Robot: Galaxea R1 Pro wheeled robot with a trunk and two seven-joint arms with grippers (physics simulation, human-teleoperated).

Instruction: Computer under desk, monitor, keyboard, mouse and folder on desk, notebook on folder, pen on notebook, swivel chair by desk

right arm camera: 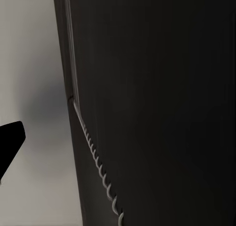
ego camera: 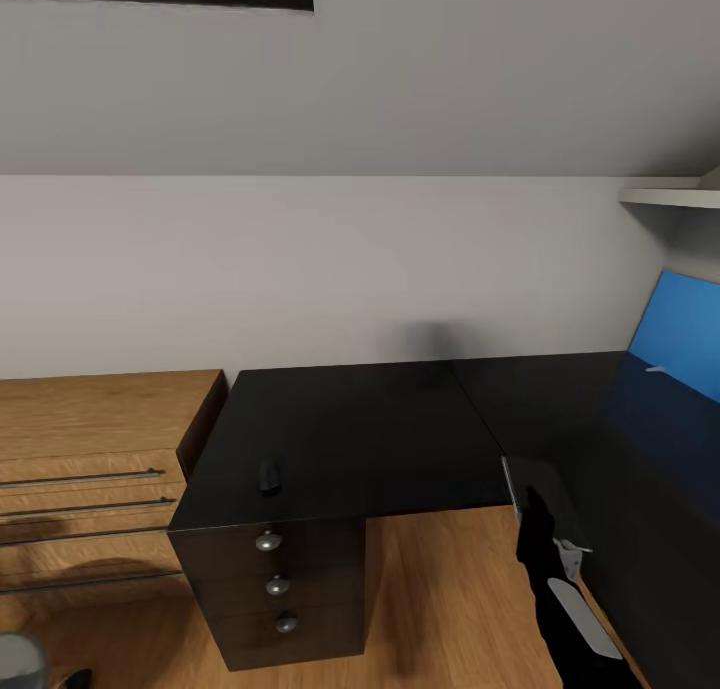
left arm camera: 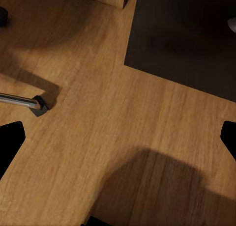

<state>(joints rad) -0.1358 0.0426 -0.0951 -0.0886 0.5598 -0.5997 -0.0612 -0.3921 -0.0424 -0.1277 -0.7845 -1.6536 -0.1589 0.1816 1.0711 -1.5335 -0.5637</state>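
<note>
The glossy black desk (ego camera: 380,439) stands against the wall, its drawer unit (ego camera: 285,594) carrying round silver knobs. A small black mouse (ego camera: 268,474) lies on the top near the front left. My right gripper (ego camera: 535,511) is above the desk's inner corner, open over the dark notebook (ego camera: 548,489). In the right wrist view its wire spiral (right arm camera: 98,162) runs past one finger (right arm camera: 10,145). My left gripper (left arm camera: 118,142) hangs open over the wooden floor, near a chrome leg and caster of the swivel chair (left arm camera: 27,103). The monitor, keyboard, computer, folder and pen are out of view.
A light wooden chest of drawers (ego camera: 95,469) stands against the desk's left side. A blue wall panel (ego camera: 685,334) rises at the right behind the desk's side wing, under a white shelf (ego camera: 670,197). Wooden floor (ego camera: 440,599) lies open beneath the desk.
</note>
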